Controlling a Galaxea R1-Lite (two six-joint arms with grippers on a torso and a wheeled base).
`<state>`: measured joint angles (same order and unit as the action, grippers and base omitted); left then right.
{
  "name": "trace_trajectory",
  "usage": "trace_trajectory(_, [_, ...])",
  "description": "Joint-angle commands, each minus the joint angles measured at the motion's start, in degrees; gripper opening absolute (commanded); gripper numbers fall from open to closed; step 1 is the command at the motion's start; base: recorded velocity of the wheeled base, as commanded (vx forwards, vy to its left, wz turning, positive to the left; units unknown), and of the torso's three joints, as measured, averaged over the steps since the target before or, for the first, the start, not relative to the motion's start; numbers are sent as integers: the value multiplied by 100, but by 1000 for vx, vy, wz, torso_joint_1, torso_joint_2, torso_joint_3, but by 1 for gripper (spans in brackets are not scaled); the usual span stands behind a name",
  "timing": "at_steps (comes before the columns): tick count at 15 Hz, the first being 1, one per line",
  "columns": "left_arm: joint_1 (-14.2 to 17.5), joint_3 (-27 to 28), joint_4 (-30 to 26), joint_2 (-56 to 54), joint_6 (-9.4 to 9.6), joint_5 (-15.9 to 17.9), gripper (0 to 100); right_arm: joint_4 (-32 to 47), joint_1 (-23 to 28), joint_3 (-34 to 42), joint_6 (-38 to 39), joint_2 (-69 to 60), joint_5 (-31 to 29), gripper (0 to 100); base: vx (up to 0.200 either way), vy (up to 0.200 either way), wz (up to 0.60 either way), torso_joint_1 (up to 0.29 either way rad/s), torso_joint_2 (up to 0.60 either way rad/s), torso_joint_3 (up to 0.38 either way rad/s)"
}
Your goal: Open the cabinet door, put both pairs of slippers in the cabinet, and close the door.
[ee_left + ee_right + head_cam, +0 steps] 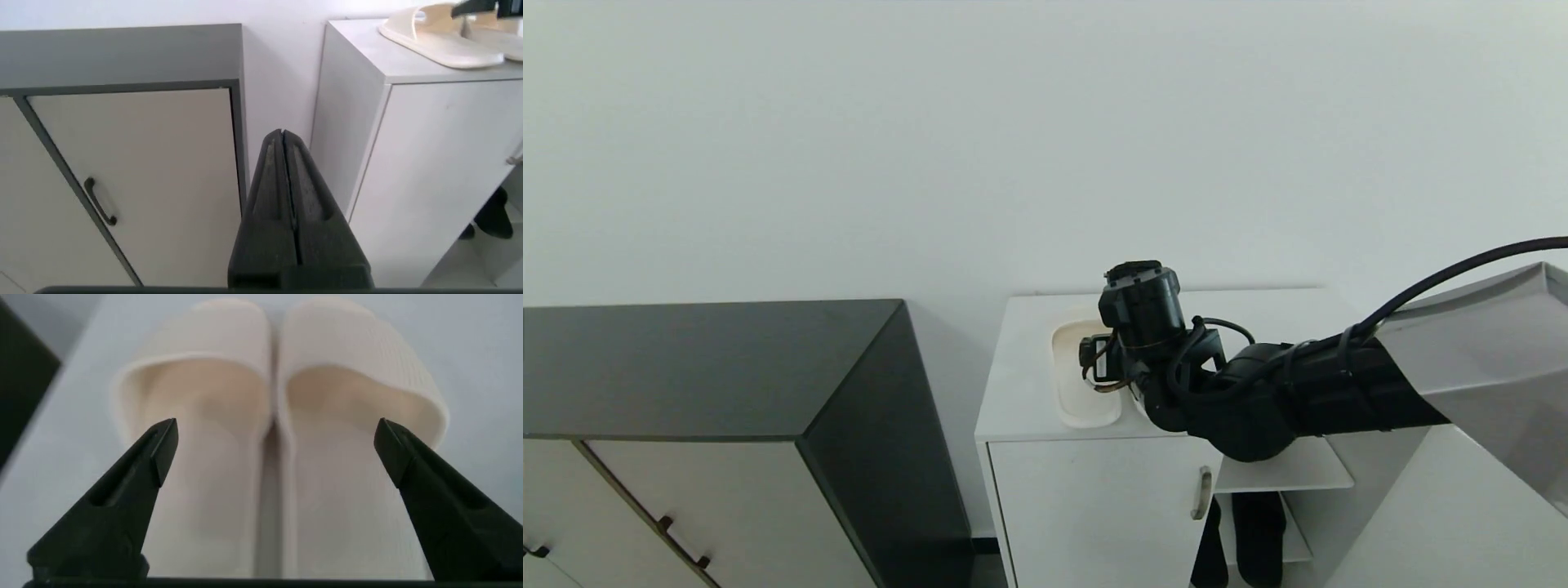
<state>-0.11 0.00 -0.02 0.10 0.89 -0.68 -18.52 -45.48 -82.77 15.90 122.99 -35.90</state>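
Atop the white cabinet (1021, 408), my right gripper (275, 437) hangs spread over the cream foam slipper pair (245, 384); I should centre, lower, then squeeze both together.

My right arm (1258, 400) is matte black, built of rounded, chunky segments ending in a cylindrical wrist block (1141, 298). Several thin black cables (1225, 325) loop around its joints, and one thick black cable (1445, 273) runs above it. A pale grey angular cover (1486, 359) sheathes the upper arm. Both pairs of jaws are black tapered wedges with a dull, slightly grainy finish.
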Motion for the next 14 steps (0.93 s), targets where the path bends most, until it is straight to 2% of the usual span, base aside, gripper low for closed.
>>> trace_trajectory(1, [2,0,2,-1,-1,-2,0,-64,-22,42,-52,129,48,100,0,0,0,0,0,0])
trace_trajectory(4, [2,0,2,-1,-1,-2,0,-222,40,-28,-96,357,285,100,0,0,0,0,0,0])
trace_trajectory(8, [2,0,2,-1,-19,-11,0,-723,189,-239,-386,770,312,100,0,0,0,0,0,0])
trace_trajectory(14, [2,0,2,-1,-54,-11,0,-723,409,-863,-596,1087,382,100,0,0,0,0,0,0])
